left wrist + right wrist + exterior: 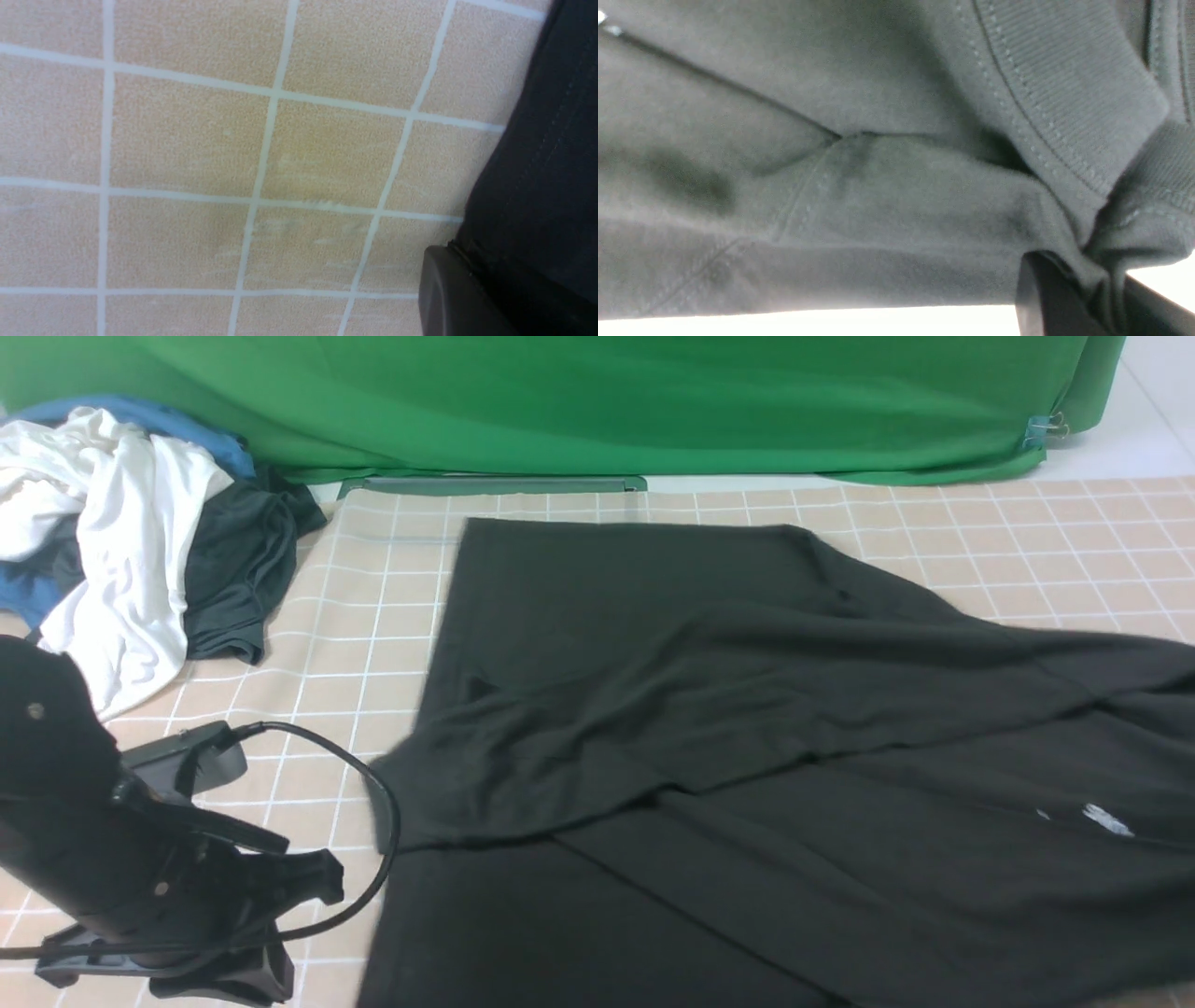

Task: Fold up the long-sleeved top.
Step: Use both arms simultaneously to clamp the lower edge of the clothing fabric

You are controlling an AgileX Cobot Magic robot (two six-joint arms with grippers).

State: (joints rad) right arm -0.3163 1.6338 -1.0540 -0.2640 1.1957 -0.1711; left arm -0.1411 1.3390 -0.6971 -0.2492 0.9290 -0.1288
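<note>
Pinching the long-sleeved top (747,709) by ribbed edge, right gripper (1104,308); left gripper (289,924) closed beside hem, over open tablecloth (187,154).

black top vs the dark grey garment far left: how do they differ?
The long-sleeved top lies spread across the checked cloth, partly folded over itself. The dark grey garment sits crumpled against the white shirt. The top is far larger. The top shows a small white print, and none shows on the grey garment. Both are dark, soft fabric.

Chest print (1106,819) on long-sleeved top (709,728): white mark noted, too blurred to be read.
Other text: none legible.
</note>
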